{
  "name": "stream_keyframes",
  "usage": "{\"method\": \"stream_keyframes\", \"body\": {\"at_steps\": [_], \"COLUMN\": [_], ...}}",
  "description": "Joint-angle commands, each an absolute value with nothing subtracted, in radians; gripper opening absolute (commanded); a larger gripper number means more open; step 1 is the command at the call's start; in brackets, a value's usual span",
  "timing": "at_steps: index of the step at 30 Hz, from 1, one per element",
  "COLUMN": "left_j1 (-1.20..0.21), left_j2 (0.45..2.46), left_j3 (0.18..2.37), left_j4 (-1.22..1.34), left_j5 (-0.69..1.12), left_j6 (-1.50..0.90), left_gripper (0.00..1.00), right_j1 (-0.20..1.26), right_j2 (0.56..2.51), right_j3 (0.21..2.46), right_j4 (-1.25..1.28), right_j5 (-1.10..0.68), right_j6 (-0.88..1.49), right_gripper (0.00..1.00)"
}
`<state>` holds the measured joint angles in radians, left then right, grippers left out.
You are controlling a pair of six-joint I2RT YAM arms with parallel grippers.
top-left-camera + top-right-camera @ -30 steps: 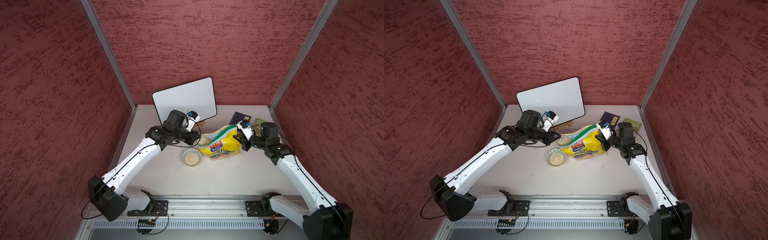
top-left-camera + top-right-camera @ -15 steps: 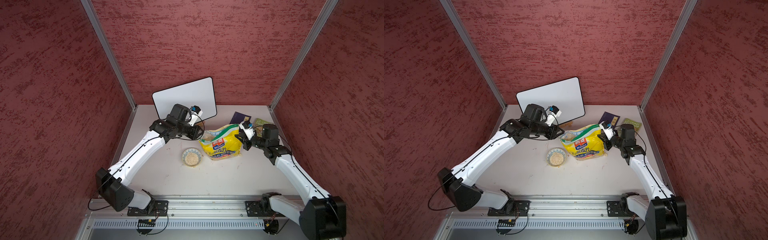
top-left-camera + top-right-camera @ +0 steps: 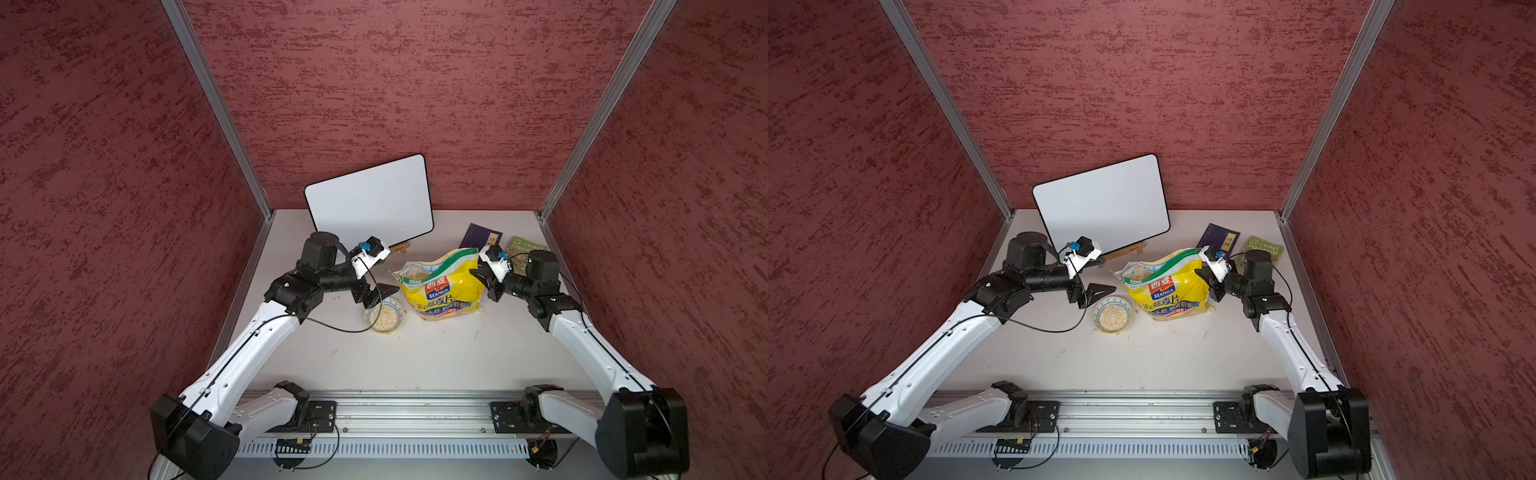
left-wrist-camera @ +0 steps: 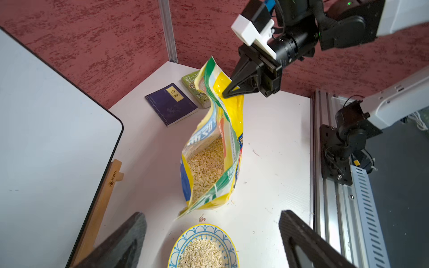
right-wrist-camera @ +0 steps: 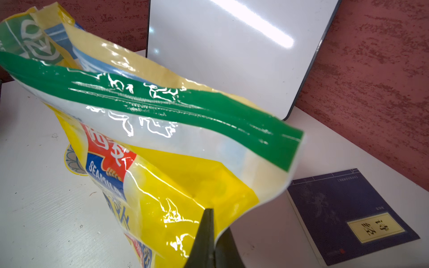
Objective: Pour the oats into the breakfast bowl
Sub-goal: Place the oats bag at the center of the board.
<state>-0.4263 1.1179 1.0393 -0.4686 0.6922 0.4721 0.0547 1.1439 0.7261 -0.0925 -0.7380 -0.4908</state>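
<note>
A: Where are the oats [image 4: 202,253] to be found?
B: A heap is seen in the bowl [image 4: 185,236], which is set on the worktop [image 3: 415,365] just beside the bag [image 3: 444,286]. More is seen inside the bag's open mouth. The pour is judged done or nearly so.
A: And the fingers?
B: The left fingers [image 4: 120,241] are spread wide with nothing between them, and are seen just above the bowl, on the side away from the bag. The right fingers [image 4: 234,89] are closed on the bag's upper corner, away from the bowl.
A: What could be spoilt from here?
B: The bag is propped by that single pinch, and its mouth is turned towards the bowl. If the corner were let go abruptly, the soft film could sag and oats could be spilled over the worktop. If it were pulled, the bag could be tipped onto the bowl.
A: And on the left?
B: The bowl is small and close under the open fingers, so it could be clipped and upset if the arm is drawn back low. The left arm's cable [image 3: 332,328] is looped near the bowl. Whether the bowl is touched by it cannot be told.
</note>
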Motion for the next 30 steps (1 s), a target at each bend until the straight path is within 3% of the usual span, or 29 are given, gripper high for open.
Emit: {"method": "stream_keyframes", "body": {"at_steps": [1, 7, 11, 15, 19, 23, 25, 30], "left_j1": [-0.416, -0.402, -0.403, -0.405, -0.401, -0.396, -0.396, -0.415], "left_j2": [1.128, 1.232, 1.320, 1.386, 1.403, 1.394, 1.383, 1.314], "left_j3": [1.030, 1.081, 1.137, 1.163, 1.162, 1.164, 1.164, 1.156], "left_j4": [-0.360, -0.339, -0.404, -0.465, -0.453, -0.439, -0.435, -0.422], "left_j5": [0.760, 0.741, 0.780, 0.802, 0.794, 0.791, 0.793, 0.788], "left_j6": [0.654, 0.734, 0.778, 0.814, 0.827, 0.823, 0.815, 0.775], "left_gripper": [0.96, 0.95, 0.87, 0.68, 0.32, 0.09, 0.00, 0.00], "right_j1": [0.036, 0.032, 0.032, 0.031, 0.031, 0.020, 0.010, -0.024], "right_j2": [1.161, 1.160, 1.161, 1.162, 1.164, 1.156, 1.149, 1.136], "right_j3": [0.759, 0.777, 0.782, 0.790, 0.807, 0.821, 0.821, 0.820], "right_j4": [-0.083, -0.112, -0.130, -0.140, -0.159, -0.176, -0.178, -0.195], "right_j5": [-0.756, -0.756, -0.749, -0.749, -0.739, -0.723, -0.713, -0.684], "right_j6": [-0.520, -0.545, -0.558, -0.564, -0.579, -0.596, -0.604, -0.631], "right_gripper": [0.00, 0.00, 0.00, 0.00, 0.00, 0.00, 0.00, 0.00]}}
